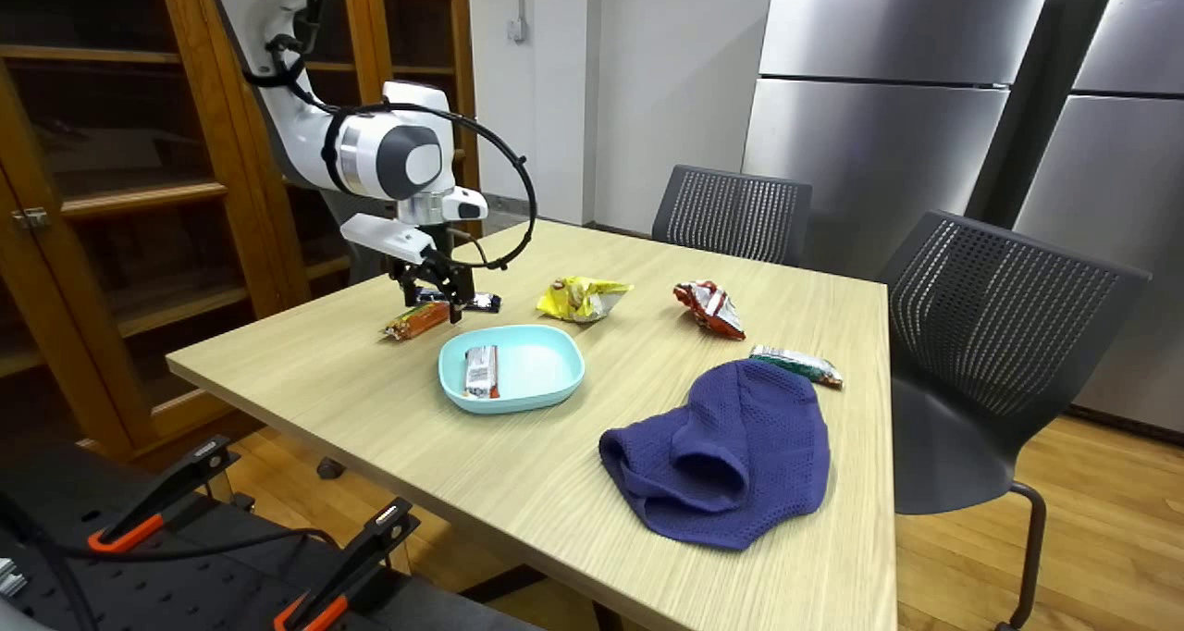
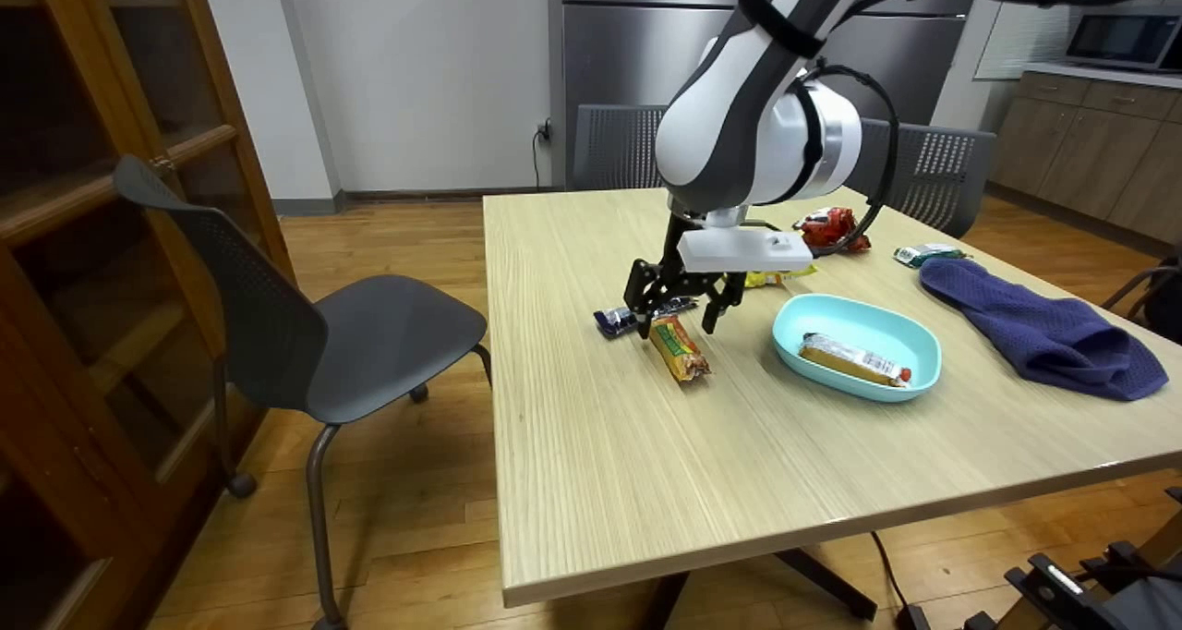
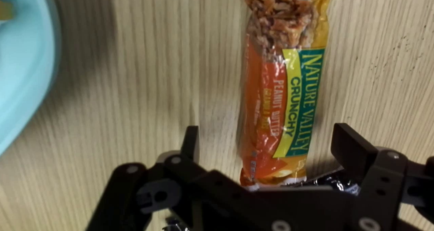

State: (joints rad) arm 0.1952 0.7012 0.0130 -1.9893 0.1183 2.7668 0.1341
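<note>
While the gripper (image 3: 267, 139) gapes wide astride the granola bar (image 3: 281, 99) right of centre in the wrist view, we could snag the dark wrapper (image 3: 335, 182) lying so close at lower right.

Light wood-grain table (image 2: 582, 482) on glossy plank floor (image 2: 406, 538), dark chairs (image 1: 1017, 335) with perforated backs around it, brown wooden cabinets (image 1: 143, 201) with glass panes along one side, all in both exterior views. Behind: plain pale walls (image 1: 680, 85) and stainless fridges (image 1: 888, 150). In an exterior view also a microwave (image 2: 1122, 39) on a white counter (image 2: 1099, 76) over wood-front cupboards (image 2: 1108, 159); soft sheen on the fridge doors, bright glare patches on the floor
</note>
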